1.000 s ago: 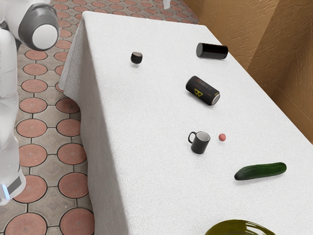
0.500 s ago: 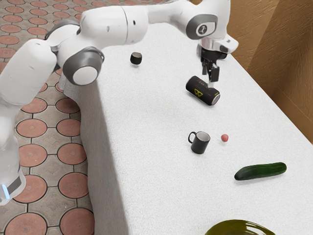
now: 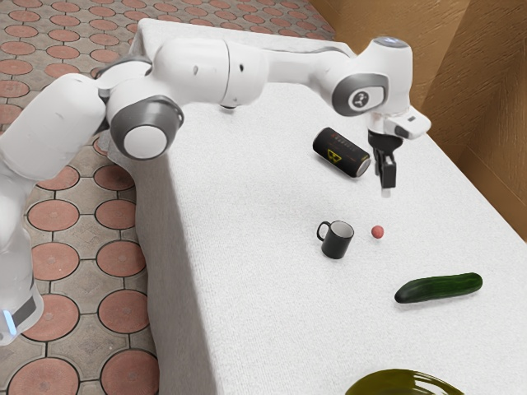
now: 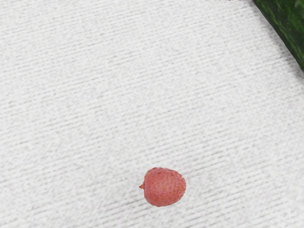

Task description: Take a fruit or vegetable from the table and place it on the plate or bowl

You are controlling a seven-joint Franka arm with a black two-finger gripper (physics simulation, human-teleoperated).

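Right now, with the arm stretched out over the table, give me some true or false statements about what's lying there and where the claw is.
1. The claw holds the cucumber. False: the cucumber lies on the table, apart from the claw.
2. The red fruit lies beside the black mug. True.
3. The black can stands upright. False: it lies on its side.
4. The mug stands upright. True.

Lying on the table (image 3: 247, 271): a mug (image 3: 336, 239), with a small fruit (image 3: 377, 232) just beside it toward the exterior view's right, not touching. Behind them, well apart, a can (image 3: 341, 152) on its side. Nearer the camera and farther right, a cucumber (image 3: 437, 287), and nearer still, at the view's lower edge, a plate (image 3: 403, 383).
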